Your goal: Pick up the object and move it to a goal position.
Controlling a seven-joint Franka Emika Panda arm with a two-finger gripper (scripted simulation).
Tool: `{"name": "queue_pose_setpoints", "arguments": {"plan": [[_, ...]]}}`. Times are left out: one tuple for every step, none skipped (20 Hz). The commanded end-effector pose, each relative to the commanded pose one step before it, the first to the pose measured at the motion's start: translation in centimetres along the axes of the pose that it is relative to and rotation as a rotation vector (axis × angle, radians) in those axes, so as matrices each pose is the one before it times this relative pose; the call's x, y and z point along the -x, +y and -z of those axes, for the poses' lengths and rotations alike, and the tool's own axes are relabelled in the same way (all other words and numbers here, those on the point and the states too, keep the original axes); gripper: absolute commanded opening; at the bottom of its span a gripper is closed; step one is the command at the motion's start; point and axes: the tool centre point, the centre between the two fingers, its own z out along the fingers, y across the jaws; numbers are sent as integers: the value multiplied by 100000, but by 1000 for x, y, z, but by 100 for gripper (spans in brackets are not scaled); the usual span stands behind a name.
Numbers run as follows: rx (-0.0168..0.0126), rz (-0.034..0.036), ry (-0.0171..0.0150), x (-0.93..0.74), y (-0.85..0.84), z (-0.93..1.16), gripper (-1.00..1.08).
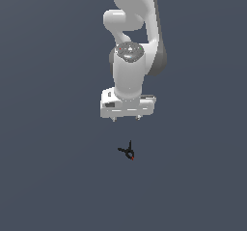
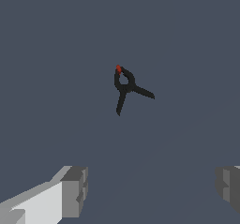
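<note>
Arm vertical, tool (image 1: pixel 127 117) spread wide (empty), above object (image 1: pixel 128 151).

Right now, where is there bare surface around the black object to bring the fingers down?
Bare grey surface rings the black object on every side; nothing else lies on it. The gripper hangs apart from it in the exterior view, jaws wide, fingers clear of the two prongs in the wrist view. The only tight spot is beside those splayed prongs.
</note>
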Motion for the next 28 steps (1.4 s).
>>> {"name": "queue_pose_setpoints", "arguments": {"plan": [[52, 2797, -239, -584, -43, -571, 100], [17, 1422, -95, -302, -11, -283, 100], [12, 1568, -104, -328, -12, -316, 100], [3, 1696, -111, -352, -6, -348, 100], [-8, 1827, -118, -376, 1, -382, 100], [-21, 1964, -124, -399, 7, -419, 100], [-37, 2099, -129, -420, 14, -456, 100], [-55, 2229, -133, -438, 25, -495, 100], [-76, 2358, -135, -455, 36, -535, 100], [-99, 2486, -136, -469, 47, -576, 100], [-121, 2552, -131, -470, 60, -605, 100], [-133, 2415, -115, -433, 68, -586, 100], [-140, 2265, -100, -396, 72, -560, 100], [-144, 2114, -86, -359, 76, -533, 100], [-146, 1966, -72, -325, 78, -504, 100], [-144, 1820, -61, -293, 78, -474, 100], [-140, 1675, -50, -263, 77, -443, 100], [-135, 1535, -41, -234, 74, -411, 100], [-128, 1394, -33, -208, 71, -377, 100], [-119, 1254, -26, -182, 67, -344, 100], [-109, 1119, -20, -159, 61, -309, 100], [-98, 984, -15, -137, 55, -274, 100], [-87, 850, -11, -116, 49, -238, 100], [-75, 717, -8, -96, 42, -202, 100], [-62, 587, -6, -78, 34, -166, 100], [-48, 450, -4, -58, 30, -129, 100], [-35, 322, -3, -41, 21, -93, 100], [-21, 194, -1, -25, 12, -56, 100]]}}
